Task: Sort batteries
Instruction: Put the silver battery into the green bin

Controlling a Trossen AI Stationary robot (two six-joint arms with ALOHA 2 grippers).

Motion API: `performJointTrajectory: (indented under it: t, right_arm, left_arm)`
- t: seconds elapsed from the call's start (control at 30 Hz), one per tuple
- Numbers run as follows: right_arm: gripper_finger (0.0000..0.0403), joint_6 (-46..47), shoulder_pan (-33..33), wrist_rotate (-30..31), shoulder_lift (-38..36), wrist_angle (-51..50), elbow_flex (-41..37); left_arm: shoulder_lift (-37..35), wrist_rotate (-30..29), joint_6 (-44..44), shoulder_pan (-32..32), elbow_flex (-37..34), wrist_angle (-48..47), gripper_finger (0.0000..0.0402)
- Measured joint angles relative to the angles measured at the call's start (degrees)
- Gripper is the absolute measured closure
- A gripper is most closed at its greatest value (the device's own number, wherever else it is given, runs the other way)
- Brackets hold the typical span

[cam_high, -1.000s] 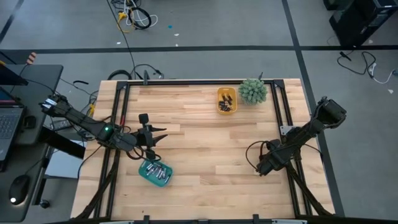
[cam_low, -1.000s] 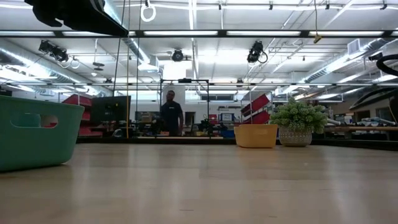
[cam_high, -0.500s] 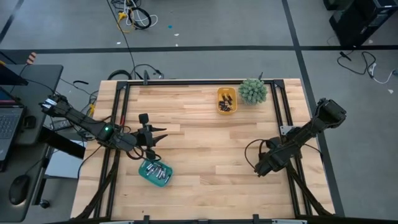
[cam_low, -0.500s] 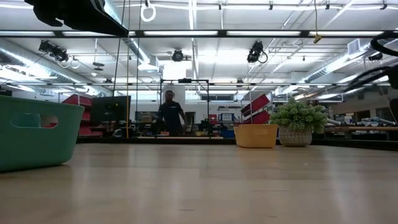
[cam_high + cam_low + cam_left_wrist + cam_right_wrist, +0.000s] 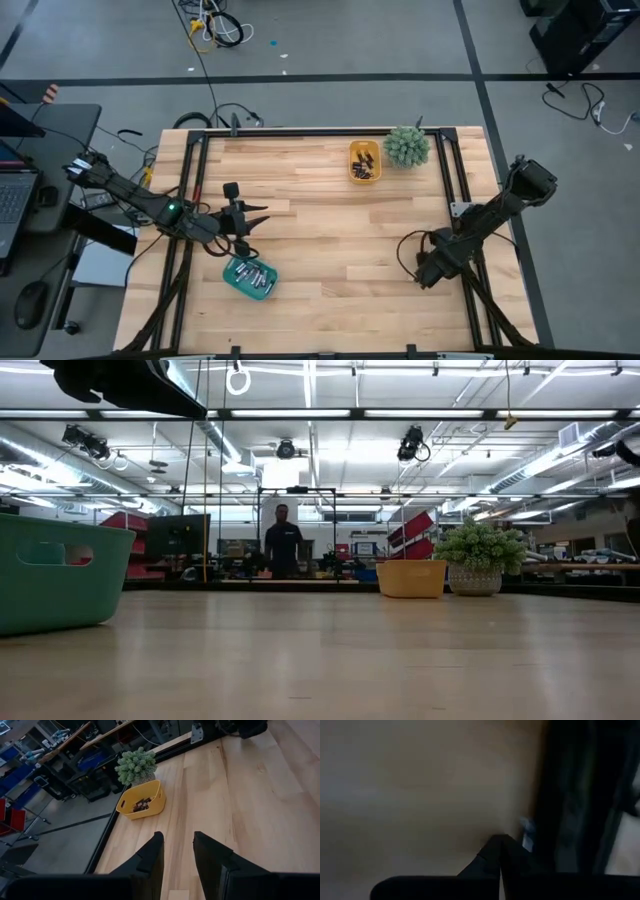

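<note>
With batteries (image 5: 364, 166) binned and none loose, sorting looked finished: left gripper (image 5: 176, 851) hung part-open, empty, by the left edge; right gripper (image 5: 500, 851) closed, empty.

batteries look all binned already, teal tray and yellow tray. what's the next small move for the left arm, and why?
Probably none beyond pulling back to rest. The left gripper hangs part open and empty above the table beside the teal tray, which holds silvery batteries; the dark batteries lie in the yellow tray. No loose cell shows on the table. The right gripper is shut, near the table's right edge.
</note>
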Motion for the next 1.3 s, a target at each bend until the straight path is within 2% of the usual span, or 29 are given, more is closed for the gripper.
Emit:
performJointTrajectory:
  t: [0.03,0.1,0.17,0.27,0.43,0.6,0.93,1.17,1.3]
  right_arm:
    - [0.0403,-0.7,-0.3,3.4,0.1,-1.6,1.8]
    - [0.0403,-0.9,-0.5,5.0,-0.2,-7.8,5.0]
    - [0.0403,-0.9,-0.2,3.0,0.0,-13.1,6.9]
    - [0.0403,-1.1,-0.5,-1.9,0.0,-14.6,7.1]
    - [0.0403,-0.9,0.4,-5.3,2.0,-6.4,2.8]
    - [0.0403,-2.9,0.5,-9.5,6.5,-3.7,0.8]
    - [0.0403,-3.6,-1.9,-3.5,7.6,-3.2,3.0]
    - [0.0403,-2.3,-1.9,-2.3,7.5,-2.2,2.9]
    - [0.0403,-3.5,-2.2,2.4,7.4,-4.4,5.8]
  left_arm:
    - [0.0,0.0,0.0,0.0,0.0,0.0,0.0298]
    - [0.0,0.0,0.0,0.0,0.0,0.3,0.0298]
    - [0.0,0.0,0.0,0.0,0.0,0.2,0.0298]
    - [0.0,0.0,0.0,0.0,0.0,0.6,0.0298]
    - [0.0,0.0,0.0,0.0,0.0,0.5,0.0298]
    - [0.0,0.0,0.0,0.0,0.0,0.1,0.0298]
    - [0.0,0.0,-0.2,0.0,0.0,0.1,0.0298]
    - [0.0,0.0,-1.1,0.0,-0.9,0.0,0.0298]
    - [0.1,0.1,-1.4,0.0,-1.6,-0.2,0.0298]
